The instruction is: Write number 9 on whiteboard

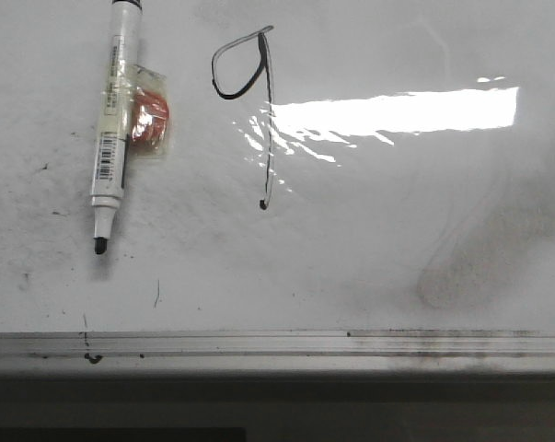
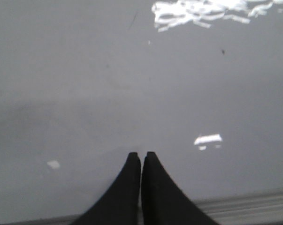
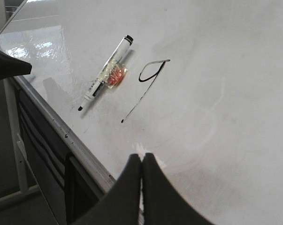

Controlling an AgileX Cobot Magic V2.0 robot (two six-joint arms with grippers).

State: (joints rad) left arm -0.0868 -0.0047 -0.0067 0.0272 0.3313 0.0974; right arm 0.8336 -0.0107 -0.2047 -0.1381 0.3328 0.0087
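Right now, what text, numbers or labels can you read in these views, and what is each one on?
"9": hand-drawn in black on the whiteboard; the number 9 has a loop and a long tail ending in a dot.
Marker label: printed lines and a barcode, too small to read.
Nothing else is legible.

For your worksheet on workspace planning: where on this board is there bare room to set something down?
Bare: the glossy white whiteboard right of the thin black hand-drawn 9, and below it above the frame. Crowded: upper left, around the white uncapped marker.

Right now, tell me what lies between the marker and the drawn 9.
Only bare whiteboard lies between the marker and the number 9; an orange wrapped bit clings to the marker's side. Front view shows it.
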